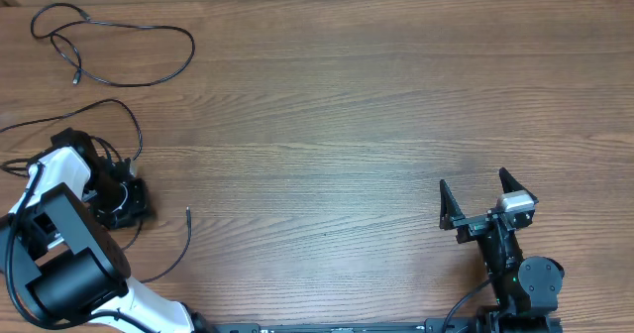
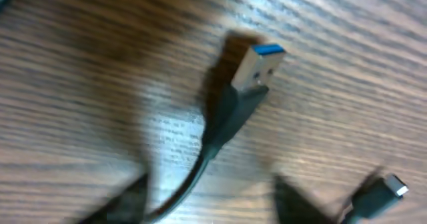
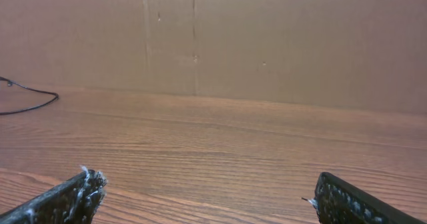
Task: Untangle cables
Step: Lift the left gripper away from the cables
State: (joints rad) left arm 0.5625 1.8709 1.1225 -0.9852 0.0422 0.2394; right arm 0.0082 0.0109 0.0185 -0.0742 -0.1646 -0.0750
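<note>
One thin black cable (image 1: 119, 63) lies in a loose loop at the table's far left. A second black cable (image 1: 127, 125) arcs round my left arm, and a loose end (image 1: 187, 224) lies to its right. My left gripper (image 1: 127, 202) is low over the table. In the left wrist view a cable with a blue-tongued USB plug (image 2: 257, 65) runs down between the blurred, spread fingers (image 2: 210, 204). A smaller plug (image 2: 387, 187) lies at the lower right. My right gripper (image 1: 475, 199) is open and empty, as the right wrist view (image 3: 213, 204) also shows.
The wooden table (image 1: 347, 125) carries nothing else in the middle. A cardboard wall (image 3: 267, 37) stands behind the table's far edge. A bit of black cable (image 3: 27, 101) shows at the far left of the right wrist view.
</note>
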